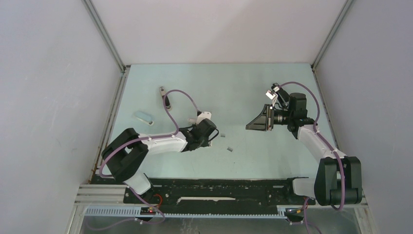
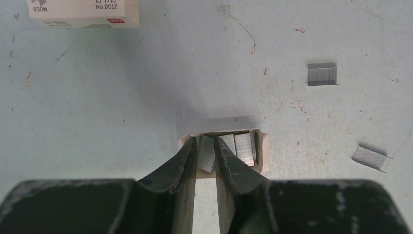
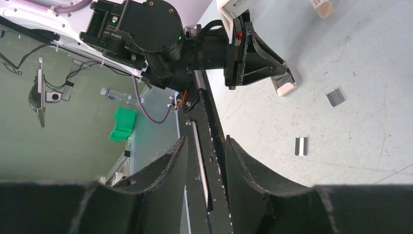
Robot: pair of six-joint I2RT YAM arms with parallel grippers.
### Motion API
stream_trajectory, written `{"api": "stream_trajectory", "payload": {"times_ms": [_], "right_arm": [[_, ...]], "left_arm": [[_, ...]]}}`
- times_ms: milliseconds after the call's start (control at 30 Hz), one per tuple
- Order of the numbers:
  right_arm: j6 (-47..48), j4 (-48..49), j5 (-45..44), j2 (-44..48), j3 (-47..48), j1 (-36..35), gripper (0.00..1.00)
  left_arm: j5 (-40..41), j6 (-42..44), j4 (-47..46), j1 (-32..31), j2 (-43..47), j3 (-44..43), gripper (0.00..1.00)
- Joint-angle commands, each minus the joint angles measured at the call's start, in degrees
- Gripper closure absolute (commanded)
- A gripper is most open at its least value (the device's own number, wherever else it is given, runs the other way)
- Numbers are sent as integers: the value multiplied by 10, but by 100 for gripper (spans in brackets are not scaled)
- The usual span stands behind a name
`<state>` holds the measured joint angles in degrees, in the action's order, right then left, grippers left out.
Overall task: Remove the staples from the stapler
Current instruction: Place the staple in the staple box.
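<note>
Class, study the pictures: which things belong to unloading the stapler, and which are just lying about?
Belongs to the job:
- stapler, lying on the table
- staples, pinched by the left tool
- loose staple strips
- small tray holding more strips

Just lying about:
- staple box
- green plastic piece

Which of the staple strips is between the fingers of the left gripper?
The tilted strip in the small box, pinched by the left gripper. Its neighbours lie flat in the box; two more lie loose on the table.
</note>
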<state>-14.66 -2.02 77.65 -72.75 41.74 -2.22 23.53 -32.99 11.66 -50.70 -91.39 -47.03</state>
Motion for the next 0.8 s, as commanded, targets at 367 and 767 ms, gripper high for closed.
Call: {"api": "stream_trajectory", "payload": {"times_ms": [367,767], "right_arm": [[1,8,9,9,20,4,57],[1,8,10,9,20,4,57]], "left_arm": [[-11,13,-24,2,17,-10,75],[-4,16,-5,2,-22,-28,76]]}}
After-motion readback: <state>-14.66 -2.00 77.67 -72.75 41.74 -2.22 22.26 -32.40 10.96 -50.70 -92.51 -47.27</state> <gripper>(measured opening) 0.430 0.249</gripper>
